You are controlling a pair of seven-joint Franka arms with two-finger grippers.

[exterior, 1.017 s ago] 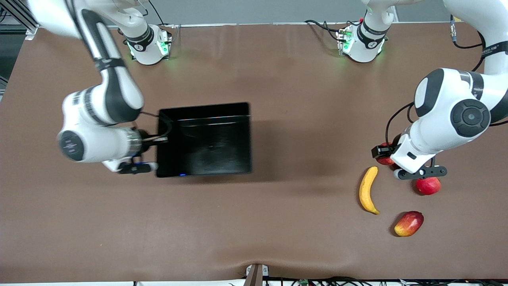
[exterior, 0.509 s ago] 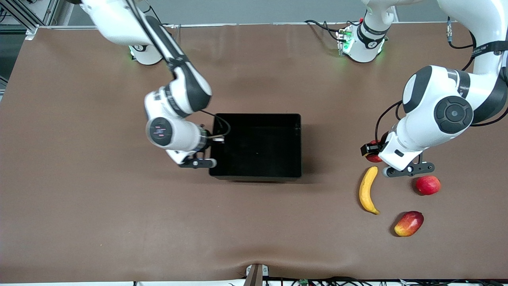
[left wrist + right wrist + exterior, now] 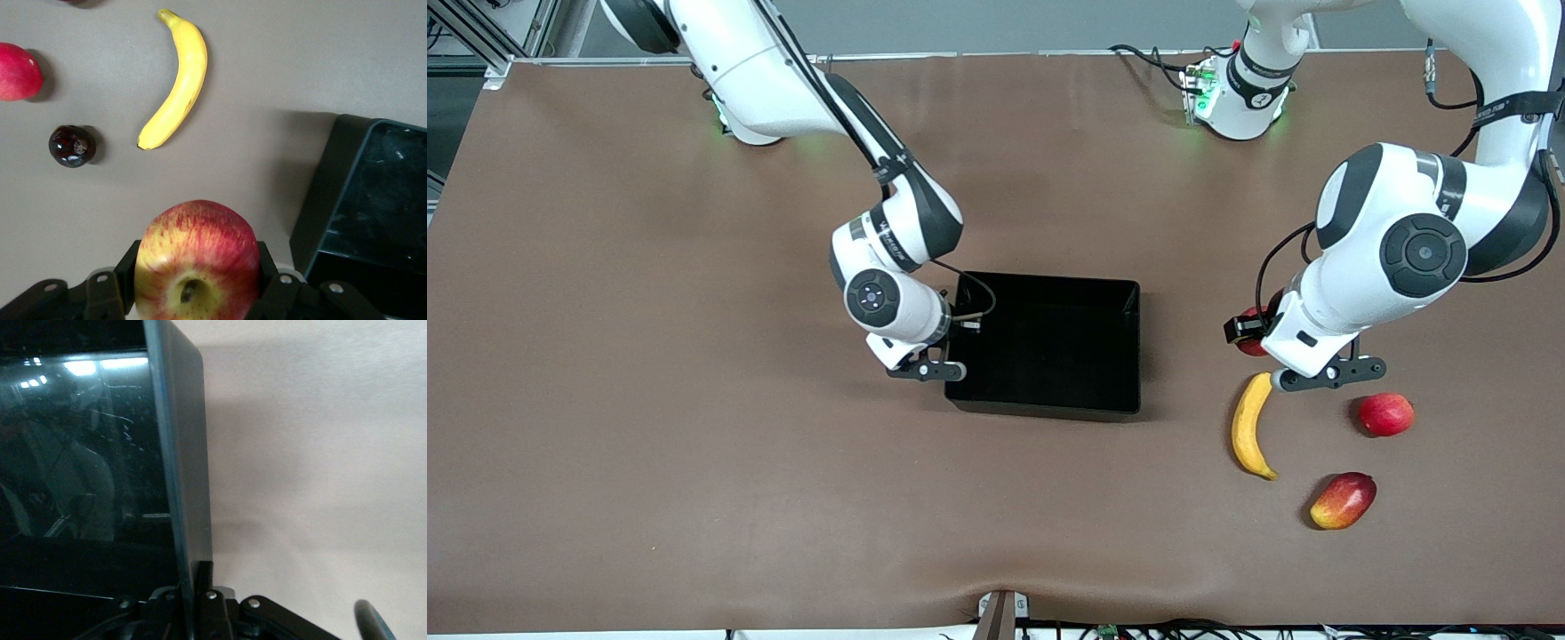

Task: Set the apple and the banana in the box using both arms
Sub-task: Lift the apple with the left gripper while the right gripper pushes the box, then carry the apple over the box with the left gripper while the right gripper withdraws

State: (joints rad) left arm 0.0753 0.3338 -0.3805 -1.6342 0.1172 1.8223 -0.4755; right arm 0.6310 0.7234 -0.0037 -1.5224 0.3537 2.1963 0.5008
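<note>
The apple (image 3: 197,257), red with yellow streaks, sits between the fingers (image 3: 263,267) of my left gripper (image 3: 197,267), which is shut on it. In the front view the apple (image 3: 1252,336) shows only as a red patch under the left arm, over the table by the banana's tip. The yellow banana (image 3: 1249,427) (image 3: 177,80) lies on the table toward the left arm's end. My right gripper (image 3: 963,322) (image 3: 197,587) is shut on one upright wall (image 3: 183,453) of the black box (image 3: 1137,347) (image 3: 333,193), which is mid-table with nothing in it.
A plain red round fruit (image 3: 1385,414) (image 3: 17,70) and a red-yellow oblong fruit (image 3: 1343,500) lie near the banana. A small dark fruit (image 3: 72,145) lies beside the banana in the left wrist view. Brown table surface runs between the box and the fruits.
The right arm has moved the box a long way toward the left arm's end of the table. The left gripper with the apple has shifted a little toward the box.
</note>
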